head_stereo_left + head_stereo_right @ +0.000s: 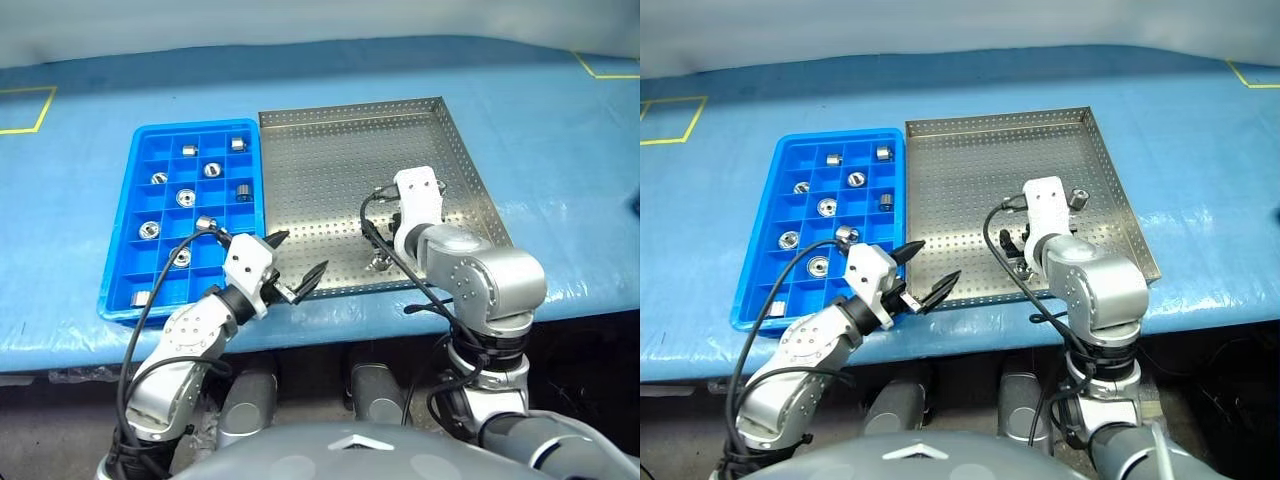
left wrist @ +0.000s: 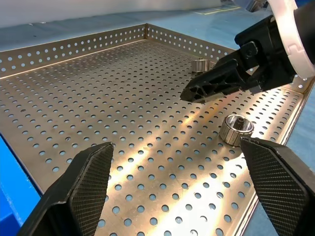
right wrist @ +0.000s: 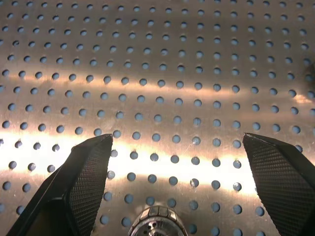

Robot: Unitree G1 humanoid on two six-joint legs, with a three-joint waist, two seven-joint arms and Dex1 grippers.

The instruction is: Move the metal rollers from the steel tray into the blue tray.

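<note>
Blue tray [image 1: 120, 297] holds about ten metal rollers [image 1: 185, 198] — steel tray [image 1: 330, 130] at its 3 o'clock keeps two. Right gripper [image 2: 194, 93] wide over near roller [image 2: 235, 129]; left gripper [image 1: 298, 263] wide, empty.

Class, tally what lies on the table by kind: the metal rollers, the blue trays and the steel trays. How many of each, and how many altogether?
metal rollers: 12 (10 in the blue tray, 2 in the steel tray)
blue tray: 1
steel tray: 1
Total: 14
</note>
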